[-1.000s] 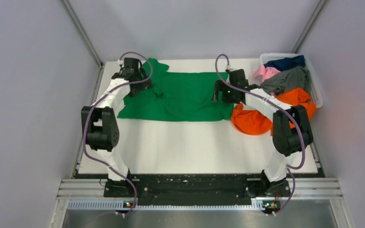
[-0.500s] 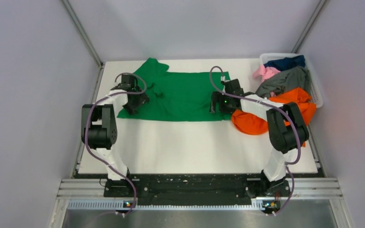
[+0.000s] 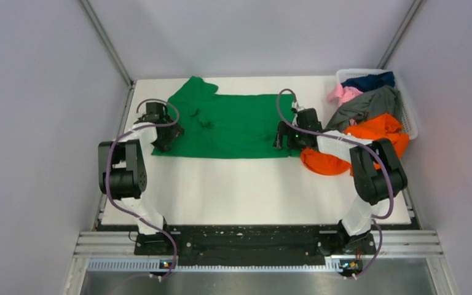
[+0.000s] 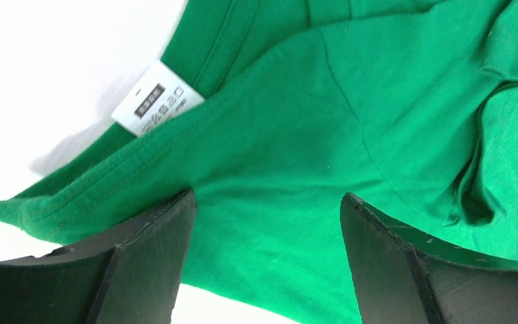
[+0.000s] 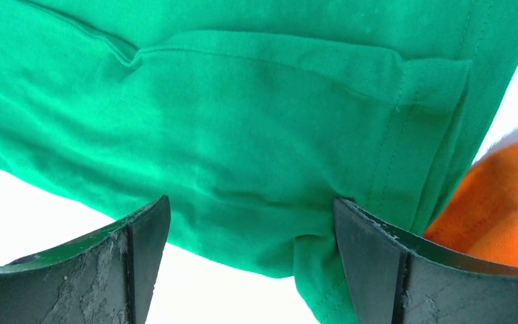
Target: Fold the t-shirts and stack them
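Observation:
A bright green t-shirt lies spread flat on the white table, one sleeve sticking out at the far left. My left gripper is open over its near left corner; the left wrist view shows green cloth with a white label between the spread fingers. My right gripper is open over the near right corner; the right wrist view shows the green hem between the fingers. An orange t-shirt lies just right of it, also seen in the right wrist view.
A white plastic basket stands at the far right with navy, pink, grey and orange shirts spilling out. Grey walls enclose the table on three sides.
Both grippers have moved from the shirt's far part toward the near edge, over its near corners. The far left sleeve, partly hidden by the left arm before, now shows fully. The orange shirt looks much the same.

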{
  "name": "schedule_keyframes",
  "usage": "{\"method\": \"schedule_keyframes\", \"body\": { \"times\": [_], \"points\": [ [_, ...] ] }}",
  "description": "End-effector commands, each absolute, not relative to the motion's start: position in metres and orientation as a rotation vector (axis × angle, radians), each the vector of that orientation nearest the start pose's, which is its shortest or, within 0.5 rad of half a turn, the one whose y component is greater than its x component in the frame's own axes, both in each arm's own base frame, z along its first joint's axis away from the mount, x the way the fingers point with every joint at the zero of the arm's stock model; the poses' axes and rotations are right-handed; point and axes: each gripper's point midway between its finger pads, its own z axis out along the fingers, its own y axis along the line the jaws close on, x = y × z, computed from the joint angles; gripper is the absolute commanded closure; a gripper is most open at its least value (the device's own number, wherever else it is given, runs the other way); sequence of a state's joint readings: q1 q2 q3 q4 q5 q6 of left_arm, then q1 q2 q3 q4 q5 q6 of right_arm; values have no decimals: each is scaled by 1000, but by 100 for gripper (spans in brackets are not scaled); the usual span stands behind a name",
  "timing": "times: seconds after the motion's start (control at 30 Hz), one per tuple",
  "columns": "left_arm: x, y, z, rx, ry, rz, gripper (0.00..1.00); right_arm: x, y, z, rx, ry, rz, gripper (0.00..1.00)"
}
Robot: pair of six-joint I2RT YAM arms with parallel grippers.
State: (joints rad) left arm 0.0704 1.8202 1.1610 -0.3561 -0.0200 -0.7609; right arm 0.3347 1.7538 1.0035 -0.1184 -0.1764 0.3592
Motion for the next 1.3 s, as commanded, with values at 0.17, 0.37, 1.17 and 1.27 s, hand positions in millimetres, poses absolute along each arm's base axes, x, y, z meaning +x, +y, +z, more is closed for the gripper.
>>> {"method": "schedule_keyframes", "body": {
  "times": [0.17,0.37,1.17,1.27],
  "points": [
    [294,15,26,-1185,2459,-31,16,271,167,15,-62,2668,495,10],
    [238,2,22,-1257,2453,-88,16,227,167,19,-98,2707,533,10],
    [297,-48,84,-1006,2344,-539,14,304,405,169,-1160,1690,686,1],
    [295,-45,73,-1016,2346,-515,14,305,448,157,-1301,1580,691,1]
  ]
}}
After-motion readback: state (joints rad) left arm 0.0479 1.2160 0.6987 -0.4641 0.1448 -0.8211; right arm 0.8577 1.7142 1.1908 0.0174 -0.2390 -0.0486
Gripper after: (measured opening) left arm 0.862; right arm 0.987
